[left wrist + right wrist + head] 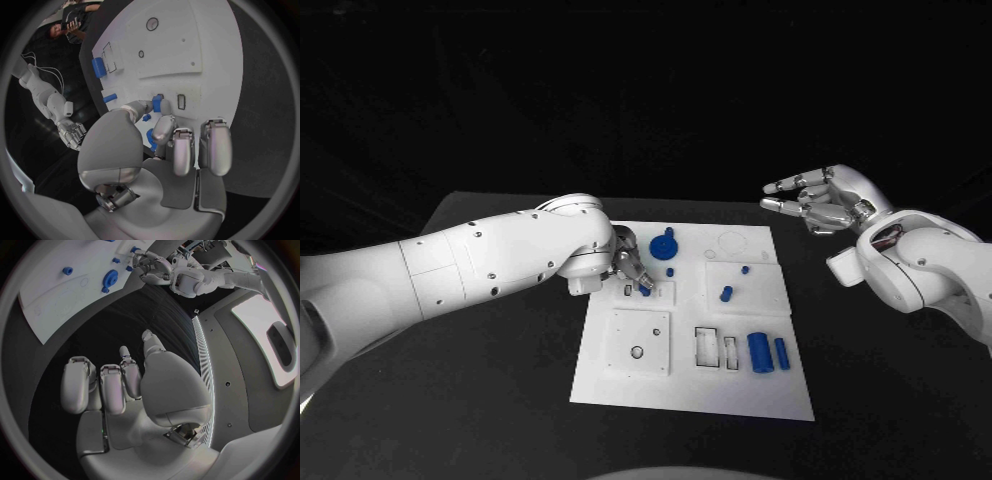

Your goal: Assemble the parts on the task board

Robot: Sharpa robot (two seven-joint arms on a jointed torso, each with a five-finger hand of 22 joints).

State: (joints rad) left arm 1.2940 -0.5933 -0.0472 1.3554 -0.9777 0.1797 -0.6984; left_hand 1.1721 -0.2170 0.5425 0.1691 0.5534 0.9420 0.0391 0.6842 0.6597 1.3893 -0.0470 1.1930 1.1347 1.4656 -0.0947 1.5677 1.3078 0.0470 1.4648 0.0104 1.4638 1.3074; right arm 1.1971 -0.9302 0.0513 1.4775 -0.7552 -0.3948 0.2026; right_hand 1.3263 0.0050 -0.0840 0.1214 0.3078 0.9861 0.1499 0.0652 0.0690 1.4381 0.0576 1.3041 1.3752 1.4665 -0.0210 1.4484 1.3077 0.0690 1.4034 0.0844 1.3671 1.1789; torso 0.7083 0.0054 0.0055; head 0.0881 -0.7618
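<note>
Pictured: 1 task board [687, 375] bearing about 7 blue parts. Left hand [629, 270] pinching 1 small blue part [157, 104] at fingertips; right hand [822, 201] aloft, fingers apart, empty.

The left robot hand [626, 270] covers part of the task board [689, 385] near its left edge, and its fingertips hide most of the small blue part [156, 104] they hold, so whether that part is seated in the slot cannot be told. The tiny blue pegs [671, 271] near the board's far edge are too small to tell their shape. The desk [488, 400] is cut off at the head view's bottom edge.
</note>
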